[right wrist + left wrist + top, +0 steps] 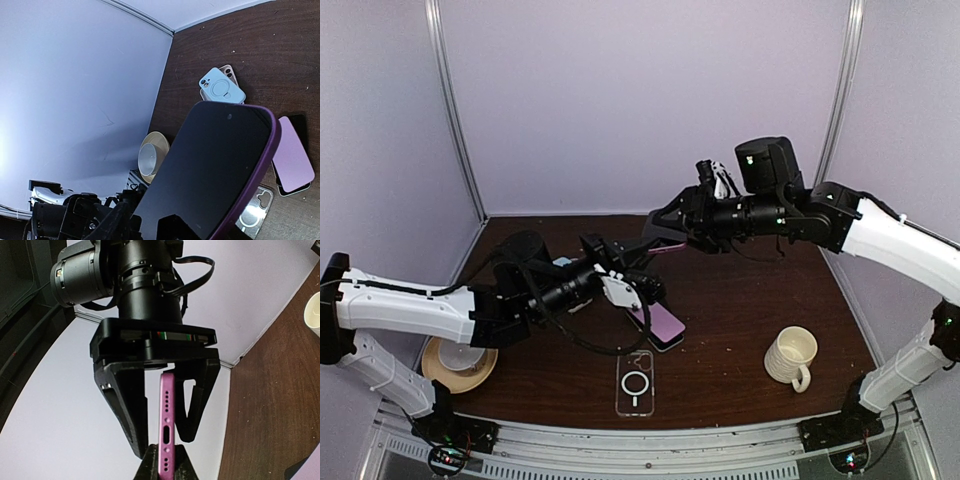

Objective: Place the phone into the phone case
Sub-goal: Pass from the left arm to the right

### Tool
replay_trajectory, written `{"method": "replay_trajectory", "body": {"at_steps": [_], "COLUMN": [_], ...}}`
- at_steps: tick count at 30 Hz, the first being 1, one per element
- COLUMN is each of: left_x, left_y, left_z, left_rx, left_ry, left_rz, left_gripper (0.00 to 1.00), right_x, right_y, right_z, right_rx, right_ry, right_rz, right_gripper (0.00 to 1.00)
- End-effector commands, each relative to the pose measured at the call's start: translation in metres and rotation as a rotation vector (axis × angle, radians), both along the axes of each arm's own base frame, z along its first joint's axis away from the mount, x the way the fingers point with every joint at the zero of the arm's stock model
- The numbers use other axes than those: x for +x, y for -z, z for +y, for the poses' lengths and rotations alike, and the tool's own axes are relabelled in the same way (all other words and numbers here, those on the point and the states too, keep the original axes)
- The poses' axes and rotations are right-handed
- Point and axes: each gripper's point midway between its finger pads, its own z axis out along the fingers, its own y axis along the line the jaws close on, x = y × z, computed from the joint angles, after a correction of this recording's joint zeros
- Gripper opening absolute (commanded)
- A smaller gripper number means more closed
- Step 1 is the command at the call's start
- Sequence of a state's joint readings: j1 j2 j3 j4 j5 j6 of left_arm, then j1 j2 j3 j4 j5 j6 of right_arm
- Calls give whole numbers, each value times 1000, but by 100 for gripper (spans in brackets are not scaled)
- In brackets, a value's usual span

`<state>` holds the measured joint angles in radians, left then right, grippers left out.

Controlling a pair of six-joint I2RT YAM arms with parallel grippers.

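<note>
Phone (210, 167) shows purple edge, dark glossy screen.

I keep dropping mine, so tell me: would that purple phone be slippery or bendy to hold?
Probably stiff: the purple phone juts out straight though the left gripper pinches only one end. Likely slippery: its screen looks glossy and its edges smooth and rounded. Being thin, it could twist in that narrow pinch if bumped.

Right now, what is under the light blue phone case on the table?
A beige phone case lies under the light blue phone case, only one corner and a thin edge showing. The rest of it is covered, so its contents cannot be seen.
</note>
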<state>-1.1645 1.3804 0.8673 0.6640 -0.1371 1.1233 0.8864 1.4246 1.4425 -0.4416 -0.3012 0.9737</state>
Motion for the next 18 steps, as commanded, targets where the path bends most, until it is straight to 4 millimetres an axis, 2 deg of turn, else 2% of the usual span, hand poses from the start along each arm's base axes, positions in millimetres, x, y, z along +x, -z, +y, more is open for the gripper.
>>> {"method": "replay_trajectory", "body": {"at_steps": [1,7,11,14,17,18], "left_x": [-5,-1,-2,-2,-2,-1], "left_y": [-34,-29,-29,-28,-26,-26], "left_z": [12,11,11,11,11,12], "left_rx": [-96,-70,-71,-73,-67,-68], "left_ry": [-17,-35,-27,-29,-32,-37], "left_rz": [-73,-90,-79,-74,-66,-62], "left_gripper": [0,0,0,0,0,9], "right_x": [-6,-8,-8,-8,-8,-7], "right_y": [-28,-32,-32,-32,-33,-33], "right_z": [2,1,1,0,-1,-2], "right_rx": [96,115,132,139,141,142], "right_ry": [-14,-16,-12,-10,-3,0], "right_rz": [-26,-24,-22,-23,-29,-33], "right_gripper": [49,39,18,13,3,0]}}
